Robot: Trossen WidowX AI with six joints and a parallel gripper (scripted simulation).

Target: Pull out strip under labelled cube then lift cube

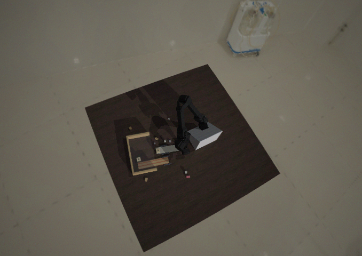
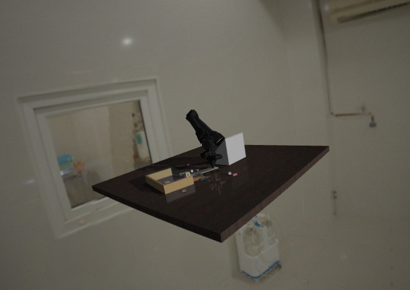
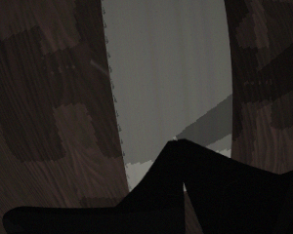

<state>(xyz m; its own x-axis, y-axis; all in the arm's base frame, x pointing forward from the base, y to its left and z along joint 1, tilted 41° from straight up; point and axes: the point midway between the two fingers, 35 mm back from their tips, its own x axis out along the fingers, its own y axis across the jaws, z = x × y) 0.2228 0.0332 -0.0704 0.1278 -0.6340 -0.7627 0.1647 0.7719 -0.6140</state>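
The gripper (image 3: pixel 184 185) is pinched fully closed on the near end of the grey strip (image 3: pixel 166 58); a sheet that thin could well be held, though the grip itself is hidden. The cube (image 1: pixel 159 150) sits at the strip's far end, by the tray (image 1: pixel 129 151). A fast pull could tip it off, or the strip could slip free. The white block (image 1: pixel 207 136) crowds the arm; open table (image 1: pixel 211 186) lies beyond.
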